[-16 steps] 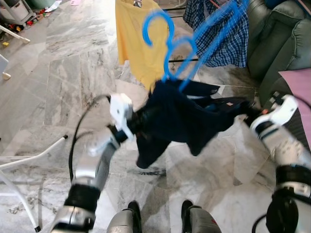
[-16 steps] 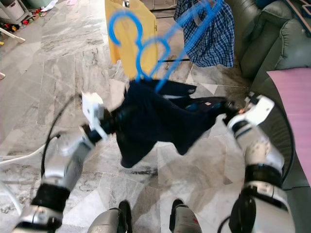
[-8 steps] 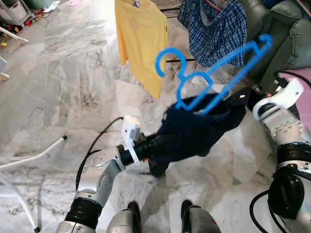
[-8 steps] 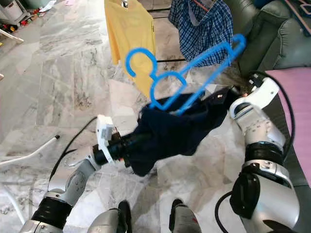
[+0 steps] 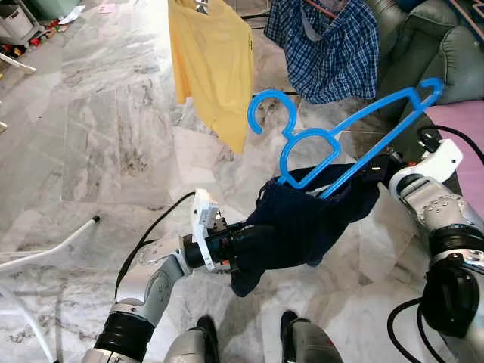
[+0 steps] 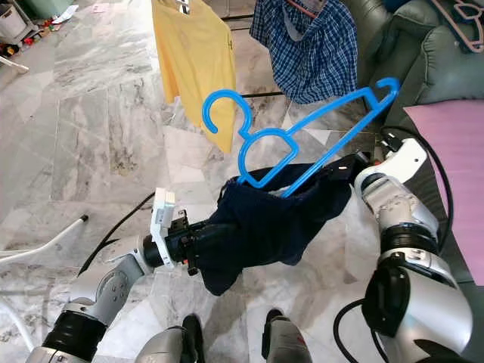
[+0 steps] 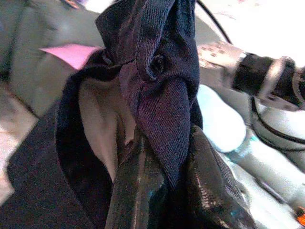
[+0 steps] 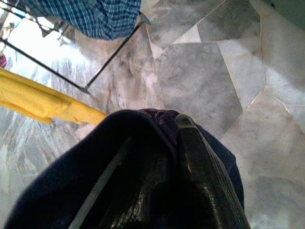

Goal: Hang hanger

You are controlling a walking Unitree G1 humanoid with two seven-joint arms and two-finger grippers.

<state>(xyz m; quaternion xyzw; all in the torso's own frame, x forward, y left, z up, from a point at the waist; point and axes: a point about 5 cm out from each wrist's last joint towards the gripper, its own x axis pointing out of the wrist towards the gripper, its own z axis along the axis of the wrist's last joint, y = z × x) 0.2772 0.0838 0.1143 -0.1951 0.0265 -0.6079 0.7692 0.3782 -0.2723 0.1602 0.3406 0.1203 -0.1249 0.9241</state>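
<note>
We have the blue hanger [image 5: 344,155] tilted to the right, both grippers [image 5: 242,249] [image 5: 376,172] clamped on its dark garment [image 5: 302,223]; the rack's hanging shirts [image 5: 212,60] lie ahead.

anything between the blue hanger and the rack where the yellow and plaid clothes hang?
Nothing visible: open air and bare floor lie between the blue hanger and the yellow shirt and plaid shirt. The dark garment hangs from it, gripped by left gripper and right gripper.

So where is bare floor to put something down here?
Bare marble floor lies left of the yellow shirt, up to the white rack leg. It is crowded ahead: the blue hanger and dark garment fill the middle, and the green sofa borders the right.
</note>
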